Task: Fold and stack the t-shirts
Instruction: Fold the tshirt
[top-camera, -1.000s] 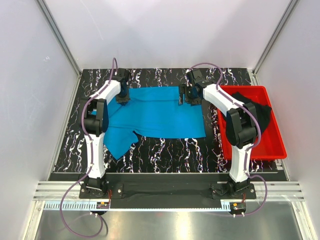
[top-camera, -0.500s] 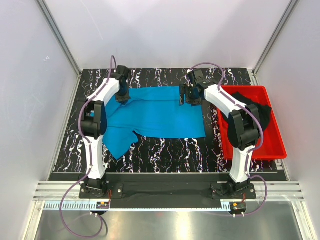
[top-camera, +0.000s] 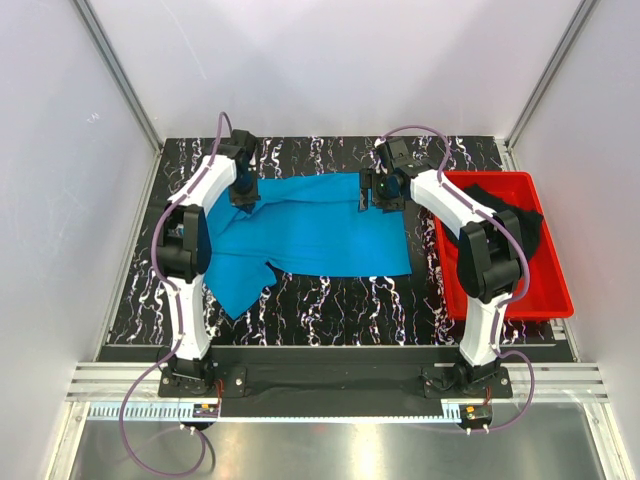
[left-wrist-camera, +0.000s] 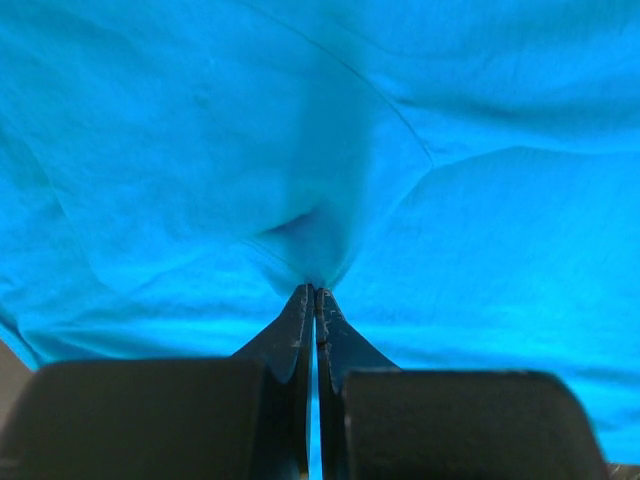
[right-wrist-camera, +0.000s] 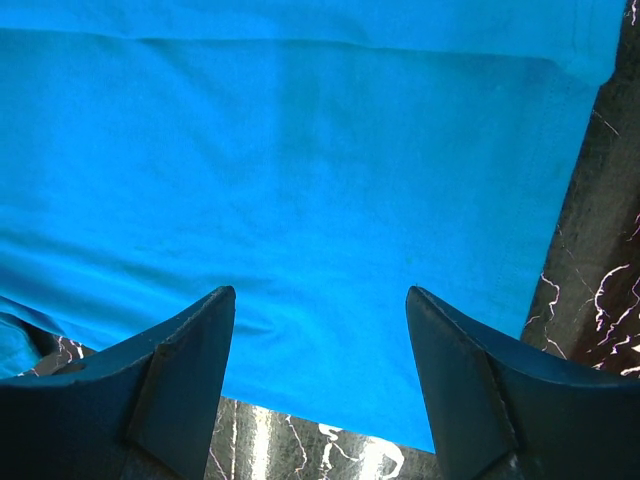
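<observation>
The sky-blue t-shirt (top-camera: 310, 225) lies spread flat across the middle of the table, with one sleeve trailing toward the front left. My left gripper (top-camera: 243, 196) is at the shirt's far left corner. In the left wrist view it (left-wrist-camera: 315, 291) is shut on a small pinched fold of the blue cloth (left-wrist-camera: 200, 120). My right gripper (top-camera: 372, 196) hovers over the shirt's far right corner. Its jaws (right-wrist-camera: 320, 295) stand wide open above the blue cloth (right-wrist-camera: 300, 150) near its hem, holding nothing. The black t-shirt (top-camera: 508, 218) lies crumpled in the red tray.
The red tray (top-camera: 555, 300) sits at the table's right side, close to the right arm. Black marbled tabletop (top-camera: 340, 305) shows in front of the shirt and beside its hem (right-wrist-camera: 600, 250). White walls enclose the back and both sides.
The left arm's elbow has swung slightly to the left while its gripper stays pinched on the shirt's corner. The right arm and the shirt have barely moved.
</observation>
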